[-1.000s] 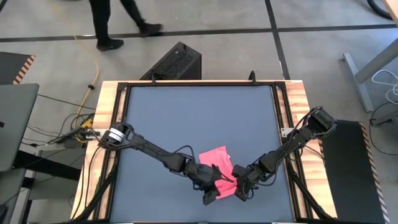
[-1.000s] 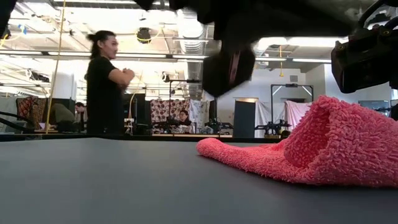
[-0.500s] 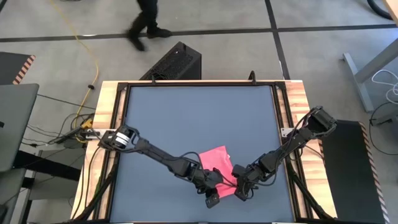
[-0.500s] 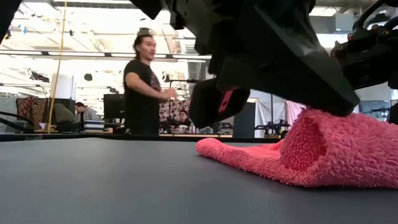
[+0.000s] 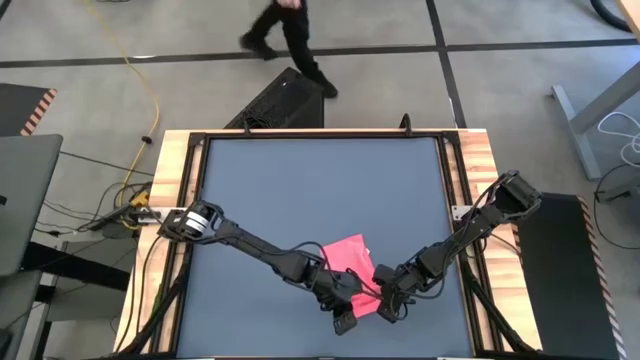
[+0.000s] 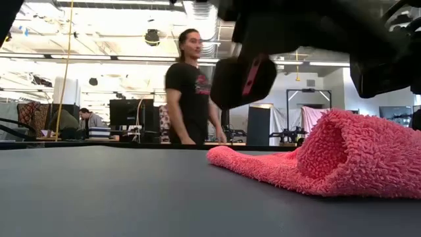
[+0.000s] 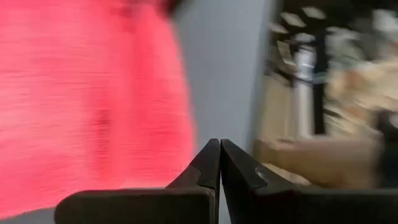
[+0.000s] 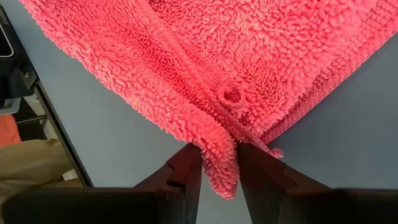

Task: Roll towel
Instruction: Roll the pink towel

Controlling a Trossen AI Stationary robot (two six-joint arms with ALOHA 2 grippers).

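- High view: towel [image 5: 348, 256] is lying on the tabletop [image 5: 320, 190] toward 5 o'clock from table centre, partly folded. Left gripper [image 5: 343, 310] is hanging over the towel's near edge; right gripper [image 5: 385, 299] is sitting at the towel's 4 o'clock corner. A person [image 5: 290, 35] is walking on the floor past the table's 12 o'clock side.
- Low view: towel [image 6: 342, 158] is resting on the table at 3 o'clock, the near part humped up into a fold and a flat tail reaching toward centre. Dark arm parts are hanging above it. The person [image 6: 191, 89] is standing in the room behind.
- Left wrist view: left gripper [image 7: 219, 163] is showing fingers pressed together, nothing between them; blurred towel [image 7: 93, 93] is filling the side beyond.
- Right wrist view: right gripper [image 8: 219, 163] is pinching a fold of towel [image 8: 217, 74] edge between its fingers [image 8: 186, 167], at a narrow gap.
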